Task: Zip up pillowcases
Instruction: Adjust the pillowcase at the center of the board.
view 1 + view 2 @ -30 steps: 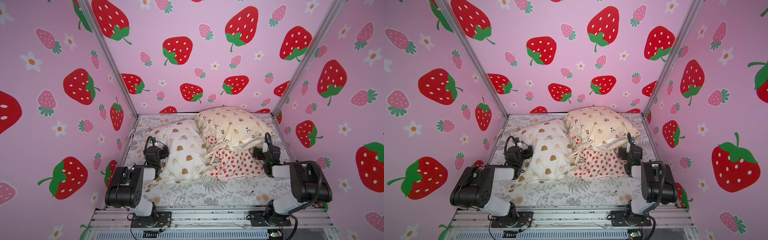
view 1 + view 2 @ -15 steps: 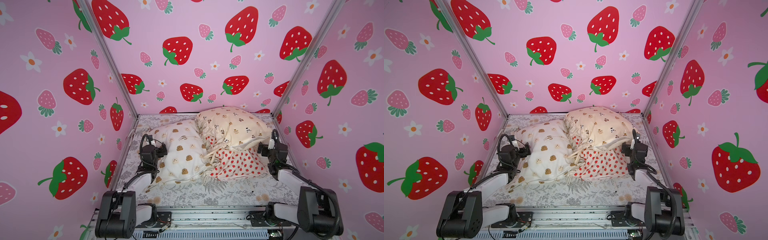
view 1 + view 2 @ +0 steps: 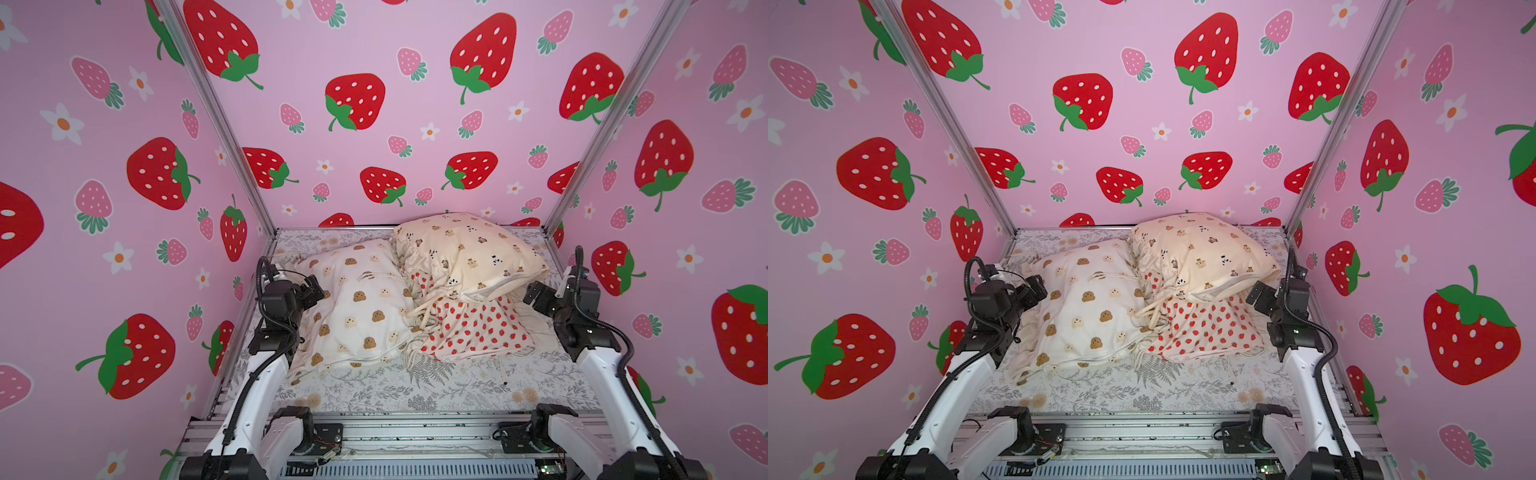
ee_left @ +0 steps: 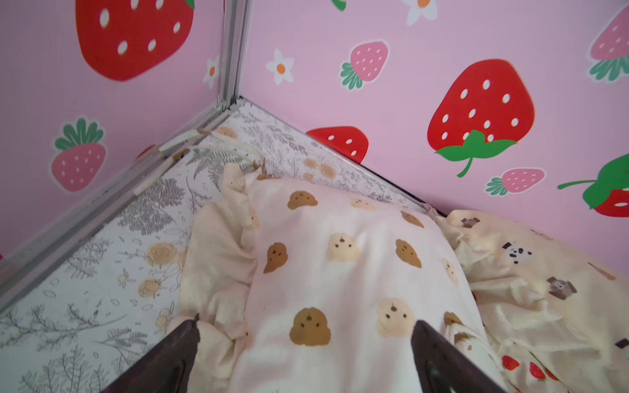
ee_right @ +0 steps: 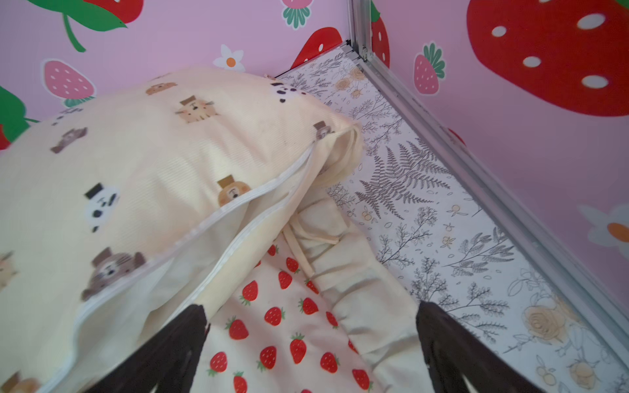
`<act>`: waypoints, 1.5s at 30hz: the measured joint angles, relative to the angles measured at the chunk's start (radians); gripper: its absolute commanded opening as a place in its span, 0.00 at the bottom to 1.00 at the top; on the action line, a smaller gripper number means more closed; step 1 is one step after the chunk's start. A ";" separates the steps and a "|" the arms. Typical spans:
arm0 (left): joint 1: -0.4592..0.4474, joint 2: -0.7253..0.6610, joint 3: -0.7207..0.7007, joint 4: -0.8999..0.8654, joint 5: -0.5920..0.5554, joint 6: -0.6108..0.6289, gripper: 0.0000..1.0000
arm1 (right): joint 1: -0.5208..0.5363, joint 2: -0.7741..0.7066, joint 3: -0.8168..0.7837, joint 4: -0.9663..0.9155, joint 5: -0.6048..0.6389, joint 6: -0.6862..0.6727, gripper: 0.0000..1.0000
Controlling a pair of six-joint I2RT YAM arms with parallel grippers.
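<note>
Left pincer (image 4: pixel 304 328) and right pincer (image 5: pixel 311 308) stand wide, empty; the right faces the gaping zipper (image 5: pixel 245 200) of the panda pillow (image 5: pixel 136 153) (likely a later target).

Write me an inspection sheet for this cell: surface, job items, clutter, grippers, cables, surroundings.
Surface: grey fern-and-flower sheet, lying flat under everything.
Job's things: bear-face pillow on the left arm's side; bears-and-pandas pillow lying on top of the strawberry pillow, its zip opening gaping.
Clutter: only a small dark speck on the sheet.
Grippers: left gripper open over the bear-face pillow, empty; right gripper open by the gaping zip, empty.
Cables: black cables run along both arms; loose wires at the base rail.
Surroundings: pink strawberry walls, metal frame posts.
</note>
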 measured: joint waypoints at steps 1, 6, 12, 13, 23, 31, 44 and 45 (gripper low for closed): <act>0.005 -0.001 0.002 -0.033 0.010 -0.023 0.99 | 0.008 -0.014 0.013 -0.022 -0.026 0.016 1.00; 0.008 -0.049 0.035 -0.194 0.028 -0.101 0.99 | 0.163 -0.008 0.092 -0.105 -0.070 0.064 0.99; -0.057 -0.113 0.105 -0.386 0.004 -0.130 0.99 | 0.513 0.130 0.194 -0.151 -0.034 0.082 0.99; -0.074 -0.121 0.108 -0.415 -0.003 -0.134 0.99 | 0.564 0.156 0.210 -0.154 -0.023 0.082 1.00; -0.233 -0.198 0.069 -0.678 -0.078 -0.268 0.99 | 0.979 0.439 0.377 -0.136 0.101 0.059 1.00; -0.248 -0.264 -0.058 -0.767 -0.097 -0.379 0.95 | 1.113 0.678 0.473 -0.101 0.114 0.056 1.00; -0.249 -0.299 -0.188 -0.731 -0.056 -0.437 0.77 | 1.117 0.937 0.621 -0.083 0.127 0.066 1.00; -0.249 -0.299 -0.193 -0.727 -0.058 -0.441 0.75 | 1.117 0.951 0.629 -0.081 0.129 0.066 1.00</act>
